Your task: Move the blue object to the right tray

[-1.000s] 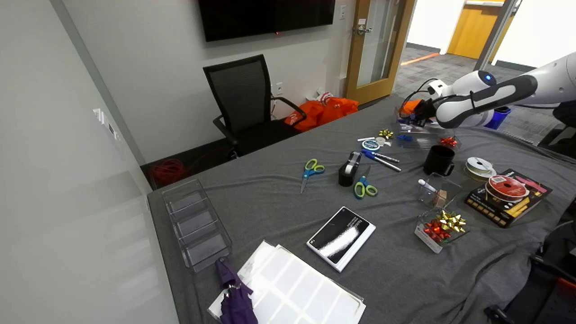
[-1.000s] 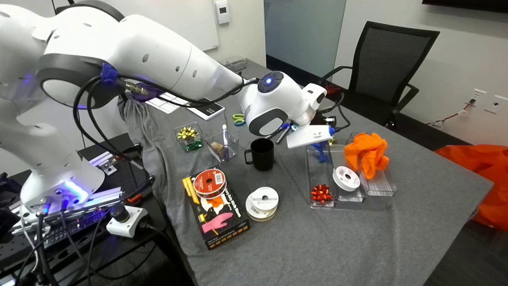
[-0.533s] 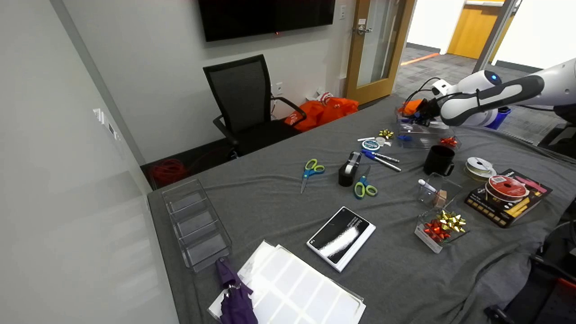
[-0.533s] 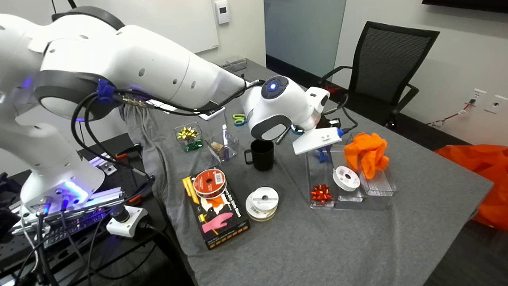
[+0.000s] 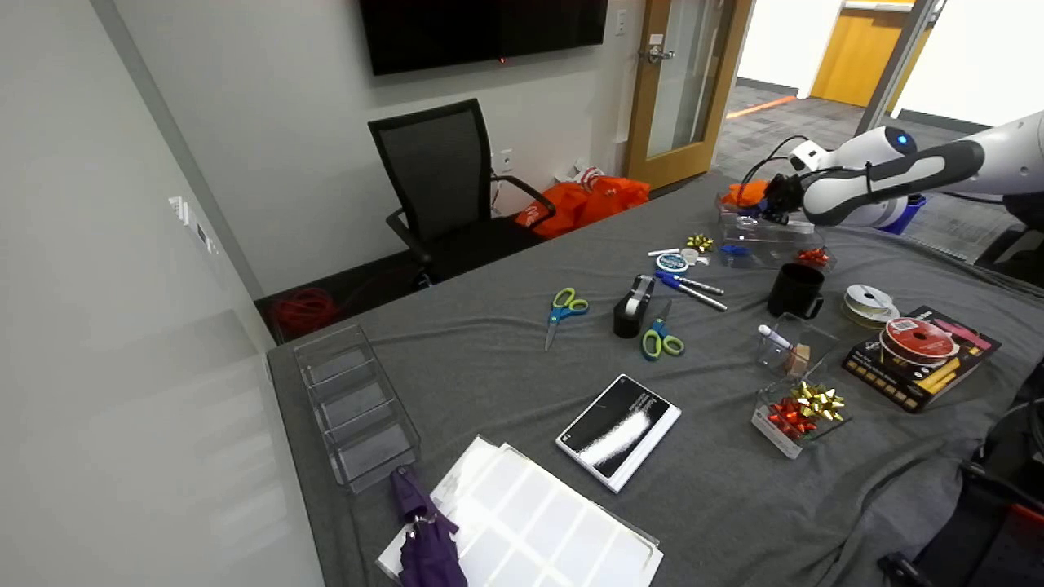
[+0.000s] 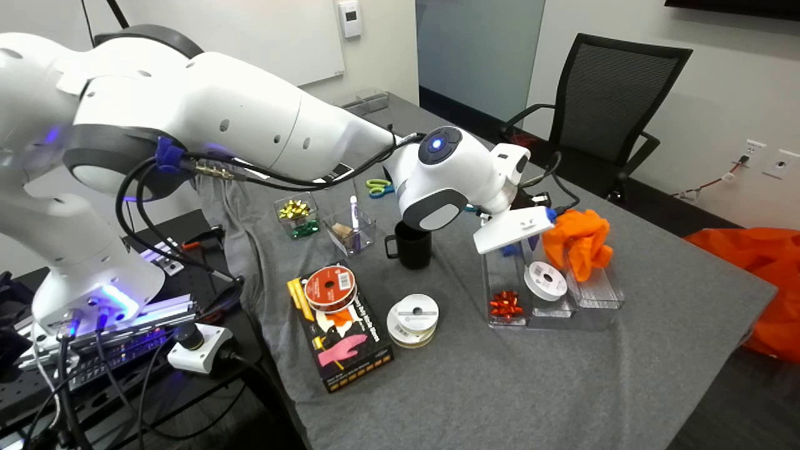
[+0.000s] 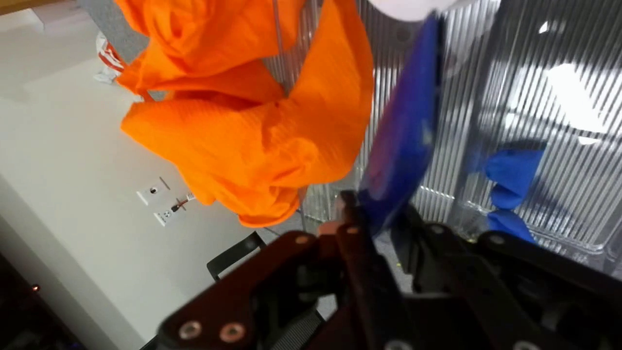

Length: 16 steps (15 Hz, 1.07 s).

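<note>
A dark blue-purple object [image 7: 406, 116] stands between the fingers of my gripper [image 7: 376, 209] in the wrist view, its far end blurred. My gripper is shut on it and holds it over the clear compartment tray [image 6: 550, 324]. A purple-blue tip of it shows below the white wrist part in an exterior view [image 6: 533, 242]. The gripper [image 5: 779, 204] is dark and small in an exterior view. A bright blue piece [image 7: 512, 180] lies in a side compartment of the tray. Whether the held object touches the tray cannot be told.
Orange cloth [image 6: 578, 244] and a white spool [image 6: 545, 280] lie in the tray's other compartments, with a red bow [image 6: 506, 304]. A black mug [image 6: 414, 245], stacked spools [image 6: 412, 320] and a glove box [image 6: 340, 344] stand nearby. Another clear tray [image 5: 355, 412] stands at the far end.
My wrist has moved right and slightly down in an exterior view, farther over the tray toward the orange cloth. The blue object has stayed in the gripper.
</note>
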Each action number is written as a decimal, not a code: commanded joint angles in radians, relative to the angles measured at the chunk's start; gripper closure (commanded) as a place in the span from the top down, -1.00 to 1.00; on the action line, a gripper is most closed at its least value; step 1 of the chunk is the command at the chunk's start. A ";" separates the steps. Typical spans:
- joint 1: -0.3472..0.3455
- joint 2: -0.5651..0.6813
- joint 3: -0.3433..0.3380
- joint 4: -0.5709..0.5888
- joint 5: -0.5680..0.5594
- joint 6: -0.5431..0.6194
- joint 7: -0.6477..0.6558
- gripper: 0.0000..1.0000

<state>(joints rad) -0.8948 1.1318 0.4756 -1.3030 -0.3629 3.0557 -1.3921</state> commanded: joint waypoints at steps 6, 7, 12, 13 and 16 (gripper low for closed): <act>0.083 0.043 -0.119 0.079 0.042 0.027 -0.027 0.14; 0.090 0.039 -0.125 0.075 0.049 0.026 -0.024 0.31; 0.122 -0.012 -0.151 0.034 0.102 -0.002 0.025 0.96; 0.126 -0.041 -0.155 0.001 0.094 -0.010 0.074 0.99; 0.156 -0.101 -0.183 -0.050 0.105 -0.035 0.176 1.00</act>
<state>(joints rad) -0.7681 1.1306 0.3384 -1.2528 -0.2835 3.0569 -1.2996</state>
